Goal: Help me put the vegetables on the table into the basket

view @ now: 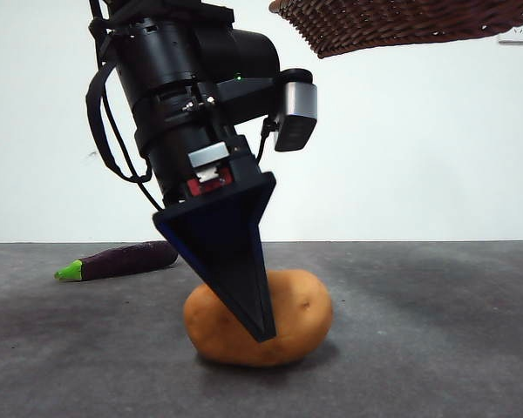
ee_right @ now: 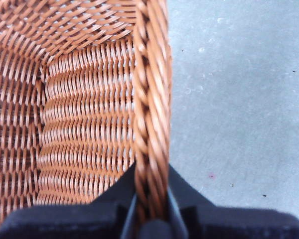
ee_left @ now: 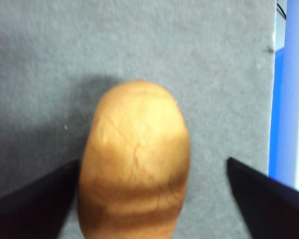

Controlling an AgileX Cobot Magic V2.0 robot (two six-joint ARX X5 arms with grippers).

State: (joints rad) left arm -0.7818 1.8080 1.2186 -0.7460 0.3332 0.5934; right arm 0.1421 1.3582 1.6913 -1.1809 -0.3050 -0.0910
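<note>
A tan potato lies on the grey table, bracketed by the wide-open left gripper; smooth, rounded and probably light, it looks best pinched across its narrow middle. An eggplant lies further back. The right gripper, clamped on the rim, holds the basket aloft; what shows of its inside is empty.

Backdrop in front view: plain white wall fills the upper half, evenly lit, no windows visible. White wall plate at upper right edge, partly cut off. Dark grey matte tabletop covers the lower part, horizon line roughly mid-frame. Left wrist view: blue strip down the right edge past the tabletop's border; can't tell what it is.
</note>
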